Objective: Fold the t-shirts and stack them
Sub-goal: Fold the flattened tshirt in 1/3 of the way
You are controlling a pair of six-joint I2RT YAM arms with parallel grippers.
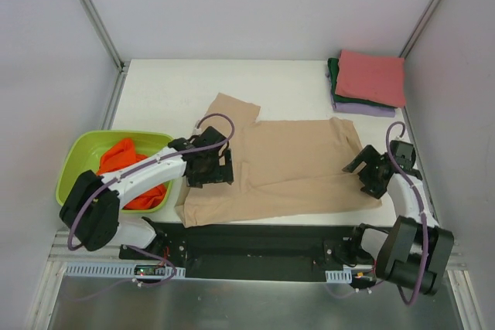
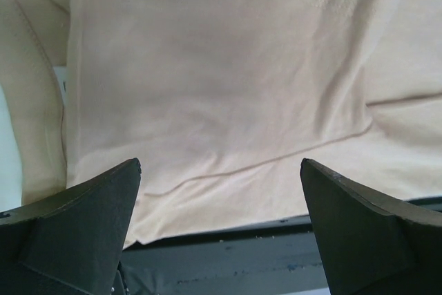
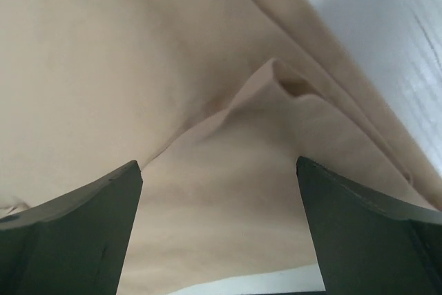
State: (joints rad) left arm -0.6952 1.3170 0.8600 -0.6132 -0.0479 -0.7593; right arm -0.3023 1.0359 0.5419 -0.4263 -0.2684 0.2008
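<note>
1. The left jaws stand wide open, both fingers (image 2: pixel 83 219) apart and holding nothing. They hover over the left part of the beige t-shirt (image 1: pixel 286 168), close to its near hem.
2. The right jaws are also spread open and grip nothing. They sit over the right edge of the same shirt, and in the right wrist view a raised fold of beige cloth lies between the two fingers (image 3: pixel 76 233).
3. The beige t-shirt lies spread on the desk (image 1: pixel 170 90), stretching from one pair of jaws to the other. One sleeve points away towards the far side.
4. To the left of the left jaws is a lime-green basin (image 1: pixel 77 160) at the desk's left edge. It holds a crumpled orange t-shirt (image 1: pixel 120 156), and the left arm (image 1: pixel 139 171) passes over the basin's near right part, hiding some of the shirt.
5. Beyond the right jaws, in the far right corner of the desk, is a stack of folded shirts close to the beige one. A pinkish-red t-shirt (image 1: pixel 371 75) is on top, a dark green t-shirt (image 1: pixel 333 75) is under it, and a lavender t-shirt (image 1: pixel 363 109) is at the bottom.
</note>
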